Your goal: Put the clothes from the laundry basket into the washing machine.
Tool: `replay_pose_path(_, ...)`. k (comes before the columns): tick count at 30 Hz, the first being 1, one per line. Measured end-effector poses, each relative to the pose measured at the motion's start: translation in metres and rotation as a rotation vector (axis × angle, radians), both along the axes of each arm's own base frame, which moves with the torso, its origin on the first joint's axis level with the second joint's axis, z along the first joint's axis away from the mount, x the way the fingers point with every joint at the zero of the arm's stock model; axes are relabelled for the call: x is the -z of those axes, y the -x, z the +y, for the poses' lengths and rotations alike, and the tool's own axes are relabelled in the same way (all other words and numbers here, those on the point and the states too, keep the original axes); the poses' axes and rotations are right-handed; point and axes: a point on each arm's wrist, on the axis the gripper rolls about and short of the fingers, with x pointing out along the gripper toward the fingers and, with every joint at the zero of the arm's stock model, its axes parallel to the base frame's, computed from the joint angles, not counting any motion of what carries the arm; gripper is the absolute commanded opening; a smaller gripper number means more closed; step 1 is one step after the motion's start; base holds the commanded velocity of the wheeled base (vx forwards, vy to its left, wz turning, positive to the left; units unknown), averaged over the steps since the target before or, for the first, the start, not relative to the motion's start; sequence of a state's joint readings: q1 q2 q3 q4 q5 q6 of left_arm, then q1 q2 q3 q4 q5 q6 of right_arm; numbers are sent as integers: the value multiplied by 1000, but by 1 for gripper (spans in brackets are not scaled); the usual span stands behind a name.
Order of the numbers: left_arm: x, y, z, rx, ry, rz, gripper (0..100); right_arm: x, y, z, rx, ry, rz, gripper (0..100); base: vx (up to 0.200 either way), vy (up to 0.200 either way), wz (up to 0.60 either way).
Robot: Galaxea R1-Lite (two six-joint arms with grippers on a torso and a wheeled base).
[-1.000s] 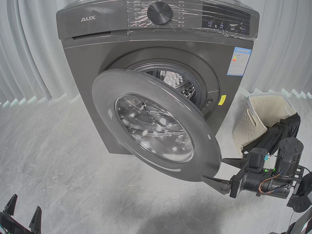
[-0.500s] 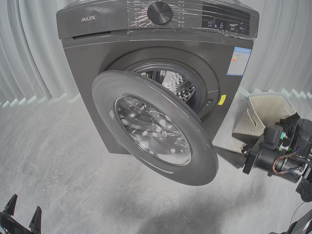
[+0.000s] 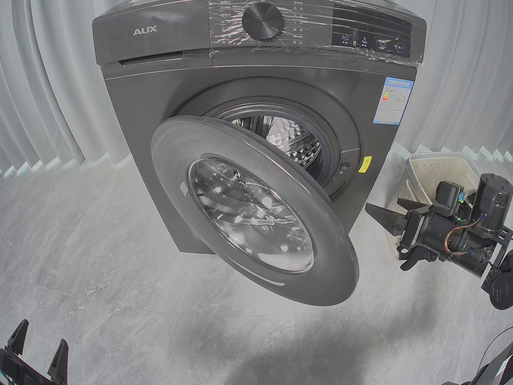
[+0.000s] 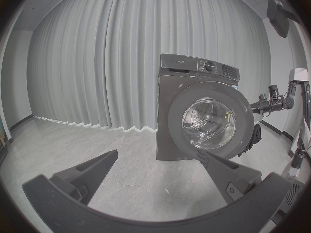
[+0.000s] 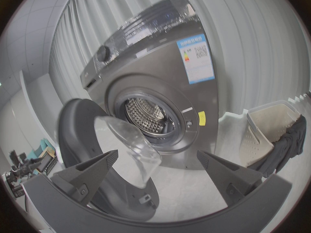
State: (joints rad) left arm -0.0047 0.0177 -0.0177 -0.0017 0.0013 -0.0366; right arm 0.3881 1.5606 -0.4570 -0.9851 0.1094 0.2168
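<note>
Right gripper [image 5: 156, 153]: fingers spread wide, clamped on nothing. Hangs in the air at the robot's right, higher than the laundry basket [image 3: 427, 168] and across its front in the head view, fingertips turned toward the washing machine [image 3: 160, 102]. Sits near the free edge of the door [image 3: 176, 145] but apart from it.

Left gripper [image 3: 43, 332]: likewise spread, likewise empty. Held low at the robot's left, well apart from the machine, facing its front across the floor [image 3: 96, 252].

Washing machine: dark grey front-loader, standing on pale marbled floor before a pleated white curtain [image 3: 43, 81]. Round door swung open toward the robot's left, with a bulging glass window at its centre. Behind it, the perforated steel drum [image 3: 286, 129] open to view. Round dial [image 3: 262, 21] on the top panel under wrinkled clear film; blue-edged label [image 3: 393, 100] on the upper right of the front; small yellow sticker [image 3: 365, 164] beside the door opening.

Laundry basket: cream plastic, perforated walls, on the floor just to the right of the machine. Clothes [image 5: 288, 143]: one dark garment, draped over the basket's rim on the side away from the machine and hanging down the outer wall. Largely hidden behind the right arm in the head view.
</note>
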Motion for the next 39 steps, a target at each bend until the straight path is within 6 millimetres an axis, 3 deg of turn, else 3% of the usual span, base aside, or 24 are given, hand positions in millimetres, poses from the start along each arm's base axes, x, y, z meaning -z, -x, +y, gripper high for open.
replay_pose_path(7,0,0,0,0,-11,0,100,30,-8,8,16,72,37,100,0,0,0)
replay_pose_path(16,0,0,0,0,-30,0,100,62,0,29,-60,112,70,100,0,0,0)
replay_pose_path(26,0,0,0,1,-30,0,100,74,17,58,-181,115,60,100,0,0,0)
replay_pose_path(39,0,0,0,1,-29,0,100,81,-34,57,3,102,38,100,0,0,0)
